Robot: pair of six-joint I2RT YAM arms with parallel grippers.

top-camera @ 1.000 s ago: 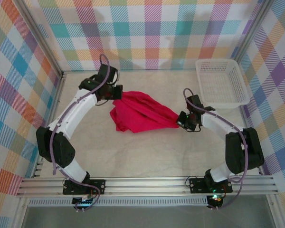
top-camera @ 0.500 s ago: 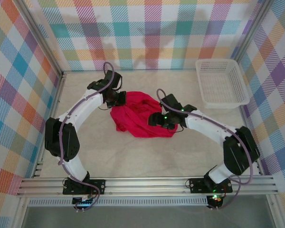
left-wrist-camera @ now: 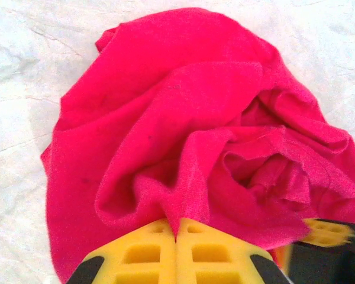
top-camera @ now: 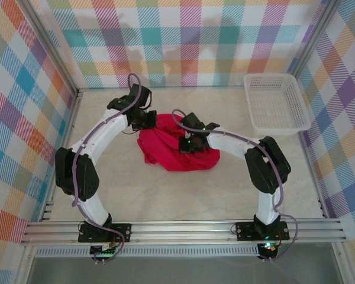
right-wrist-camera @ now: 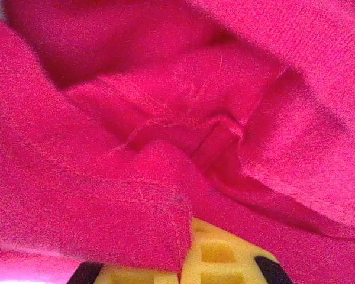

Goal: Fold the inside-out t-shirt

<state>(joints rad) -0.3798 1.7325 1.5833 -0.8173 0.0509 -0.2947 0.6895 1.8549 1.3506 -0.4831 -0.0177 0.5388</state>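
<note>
L gripper (left-wrist-camera: 176,229) & R gripper (right-wrist-camera: 186,255) each pinch red t-shirt (top-camera: 163,149)

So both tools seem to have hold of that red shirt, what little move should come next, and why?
Probably lift both slightly and draw them apart. The left tool is shut on a fold at the edge of the t-shirt, the right tool on an edge brought in over its middle, and the shirt lies crumpled on the table; it likely needs spreading flat before folding.
</note>
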